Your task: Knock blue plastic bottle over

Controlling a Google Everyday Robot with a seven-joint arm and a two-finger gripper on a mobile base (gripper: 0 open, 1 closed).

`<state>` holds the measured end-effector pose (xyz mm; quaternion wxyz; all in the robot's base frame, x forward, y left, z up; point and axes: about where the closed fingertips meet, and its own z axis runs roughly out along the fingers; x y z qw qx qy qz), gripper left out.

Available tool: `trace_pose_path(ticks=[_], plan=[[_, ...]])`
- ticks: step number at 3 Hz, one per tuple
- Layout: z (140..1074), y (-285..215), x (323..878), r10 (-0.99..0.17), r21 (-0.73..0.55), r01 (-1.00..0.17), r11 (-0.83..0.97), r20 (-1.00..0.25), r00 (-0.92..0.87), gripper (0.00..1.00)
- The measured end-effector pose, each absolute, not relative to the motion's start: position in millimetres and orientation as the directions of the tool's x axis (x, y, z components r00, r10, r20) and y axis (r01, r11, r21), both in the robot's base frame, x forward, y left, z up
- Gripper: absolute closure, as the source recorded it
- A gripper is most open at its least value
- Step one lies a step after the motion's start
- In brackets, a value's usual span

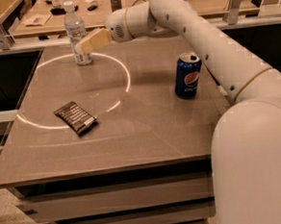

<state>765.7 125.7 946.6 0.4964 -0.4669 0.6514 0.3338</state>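
Note:
The blue plastic bottle [76,31], clear with a white cap and a white label, stands upright at the far left of the grey table [132,129]. My gripper [81,46] reaches in from the right on the white arm, and its tan fingers [93,40] overlap the bottle's lower right side at label height. It looks to be touching the bottle.
A blue Pepsi can [187,75] stands upright at the right of the table. A dark snack packet [75,118] lies flat at the left front. A white ring of light marks the tabletop. A cluttered wooden desk [42,17] lies behind the table.

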Motion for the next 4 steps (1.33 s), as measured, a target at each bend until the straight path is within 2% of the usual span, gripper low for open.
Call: trace_pose_path(ticks=[2,4], plan=[[943,164,788,-0.223,-0.007,-0.956,0.293,-0.973,-0.061,0.0],[948,179,818,-0.209,-0.016,-0.957,0.29,-0.977,-0.047,0.0]])
